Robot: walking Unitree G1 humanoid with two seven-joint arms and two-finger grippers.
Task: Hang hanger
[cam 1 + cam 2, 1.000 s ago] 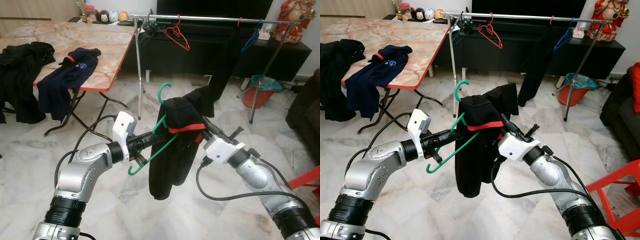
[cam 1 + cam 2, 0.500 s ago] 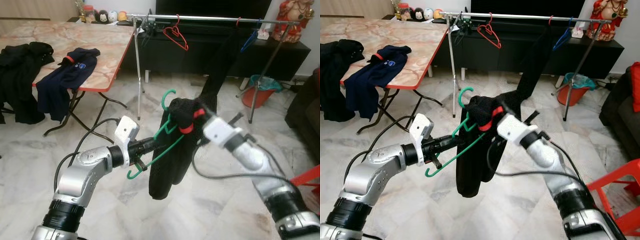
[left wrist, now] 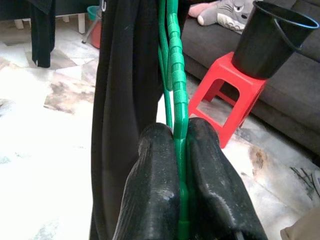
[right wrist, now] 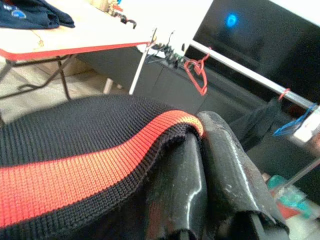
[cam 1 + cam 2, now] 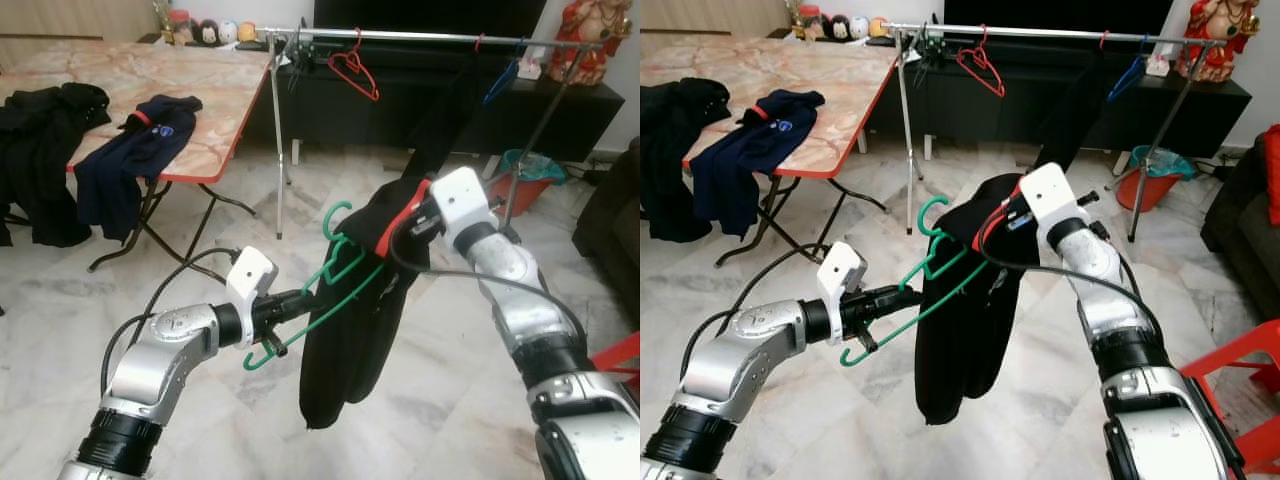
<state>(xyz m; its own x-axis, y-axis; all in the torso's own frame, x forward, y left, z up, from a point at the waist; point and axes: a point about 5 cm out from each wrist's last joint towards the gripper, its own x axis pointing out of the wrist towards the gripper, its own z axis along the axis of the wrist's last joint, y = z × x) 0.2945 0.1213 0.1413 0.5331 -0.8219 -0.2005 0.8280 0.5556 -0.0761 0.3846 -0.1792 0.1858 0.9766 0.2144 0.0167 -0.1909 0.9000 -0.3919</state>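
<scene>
The left pincer is clamping the upper shoulder bar of a green plastic hanger, its two black fingers pressed against either side of the thin bar, and is holding the hanger tilted in the air in front of the robot, above the white marble floor. A black knitted garment with a red-striped collar is draping over the hanger's far shoulder and hanging down in a long fold. The right pincer is pinching the red-striped edge of that garment up near the hanger's hook, its fingers closed together on the knit. Behind them, a silver metal clothes rail is carrying a red wire hanger and a dark hanging garment. To the left, a marble-patterned folding desk with a red rim is bearing a navy shirt.
</scene>
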